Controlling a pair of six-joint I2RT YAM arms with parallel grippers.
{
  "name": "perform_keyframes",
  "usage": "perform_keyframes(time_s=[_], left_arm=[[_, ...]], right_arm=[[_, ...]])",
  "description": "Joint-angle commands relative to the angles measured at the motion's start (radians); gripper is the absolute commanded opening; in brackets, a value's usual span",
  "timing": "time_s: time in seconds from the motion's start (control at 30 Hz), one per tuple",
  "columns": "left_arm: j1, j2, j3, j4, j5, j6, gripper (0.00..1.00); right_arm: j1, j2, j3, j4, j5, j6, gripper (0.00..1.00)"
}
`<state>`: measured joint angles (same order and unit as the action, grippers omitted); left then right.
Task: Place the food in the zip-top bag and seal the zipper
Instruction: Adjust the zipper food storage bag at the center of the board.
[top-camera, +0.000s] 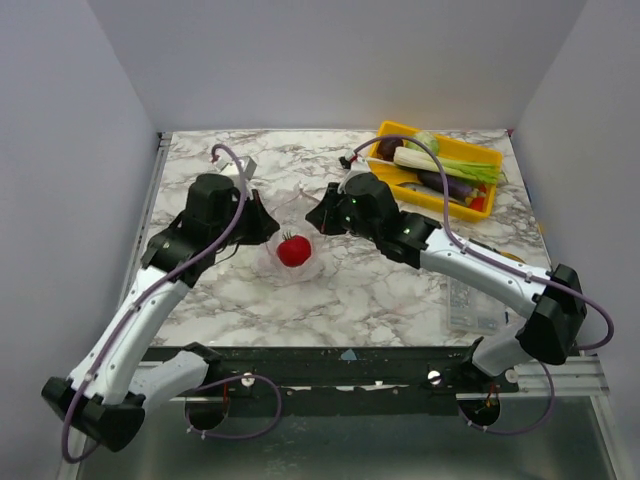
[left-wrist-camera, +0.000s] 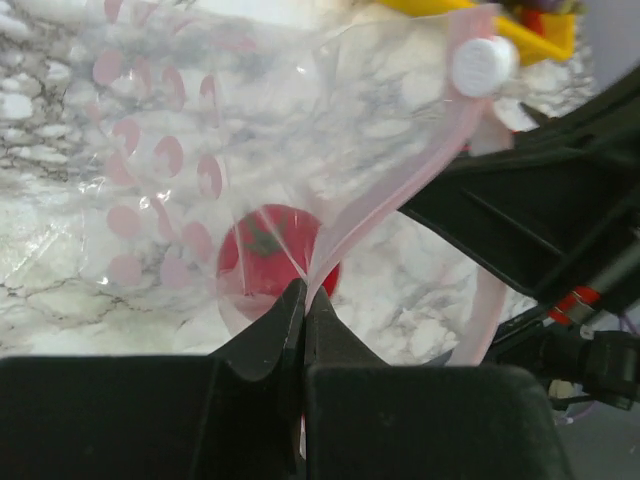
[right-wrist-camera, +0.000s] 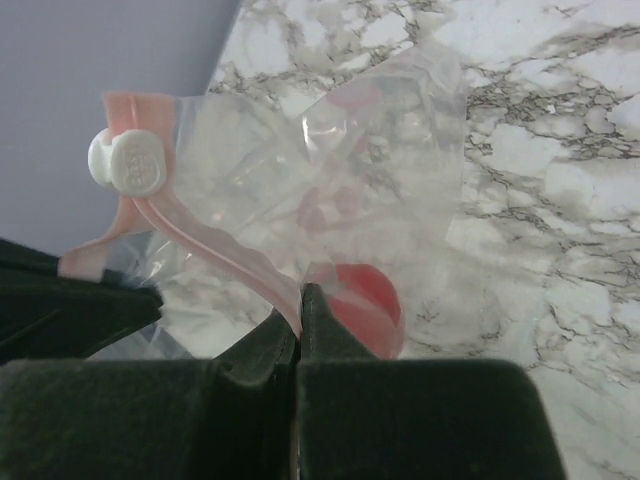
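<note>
The clear zip-top bag (top-camera: 290, 240) with pink dots is held up between both arms at mid table. A red ball-like vegetable (top-camera: 293, 250) sits inside it; it shows through the plastic in the left wrist view (left-wrist-camera: 262, 255) and the right wrist view (right-wrist-camera: 365, 300). My left gripper (left-wrist-camera: 304, 292) is shut on the pink zipper strip (left-wrist-camera: 400, 170). My right gripper (right-wrist-camera: 299, 296) is shut on the same strip (right-wrist-camera: 215, 245). A white slider (left-wrist-camera: 483, 65) sits on the strip, also in the right wrist view (right-wrist-camera: 130, 162). The leek (top-camera: 445, 165) and purple vegetables (top-camera: 445, 185) lie in the yellow tray (top-camera: 485, 152).
The yellow tray stands at the back right corner. A rigid clear box (top-camera: 472, 300) lies near the right arm at the table's front right. Grey walls close in the table on three sides.
</note>
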<state>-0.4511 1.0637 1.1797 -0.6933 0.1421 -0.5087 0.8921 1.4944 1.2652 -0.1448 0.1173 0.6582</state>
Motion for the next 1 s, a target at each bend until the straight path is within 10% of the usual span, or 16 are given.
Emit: perform_keyframes(time_s=[0.0,0.7,0.97], left_arm=[[-0.004,-0.302,-0.026,0.096,0.042,-0.026,0.00],[0.000,-0.230,-0.049,0.029,-0.188,0.037,0.00],[0.000,-0.231,0.042,-0.044,-0.299,0.098,0.00]], right_arm=[[0.049,-0.052,0.080,0.014,0.026,-0.003,0.00],[0.050,-0.025,0.091,-0.024,-0.005,-0.113,0.05],[0.051,0.002,0.156,-0.017,-0.095,-0.131,0.32]])
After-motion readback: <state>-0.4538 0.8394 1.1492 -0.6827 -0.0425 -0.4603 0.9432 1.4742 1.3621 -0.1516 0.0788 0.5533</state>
